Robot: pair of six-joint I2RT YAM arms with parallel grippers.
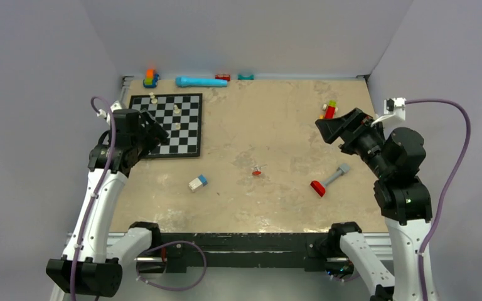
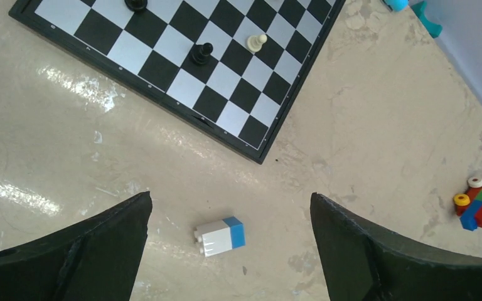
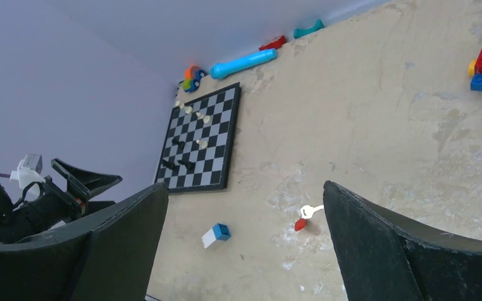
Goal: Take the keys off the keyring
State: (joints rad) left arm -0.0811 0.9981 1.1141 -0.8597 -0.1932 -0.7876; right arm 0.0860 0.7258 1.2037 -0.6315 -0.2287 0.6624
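The keys (image 1: 257,170) are a small silver key joined to a red tag, lying on the beige table near its middle. They also show in the right wrist view (image 3: 306,215), close to the right finger's edge. The ring itself is too small to make out. My left gripper (image 1: 155,133) is open and empty above the chessboard's near edge, far left of the keys; in the left wrist view (image 2: 229,195) the keys are out of view. My right gripper (image 1: 327,130) is open and empty, raised up and to the right of the keys, and shows in its own view (image 3: 245,185).
A chessboard (image 1: 166,125) with a few pieces lies at the back left. A white-and-blue block (image 1: 197,182) lies left of the keys. A red-and-grey tool (image 1: 329,180) lies to their right. A brick stack (image 1: 330,110) and a blue tube (image 1: 201,81) lie further back.
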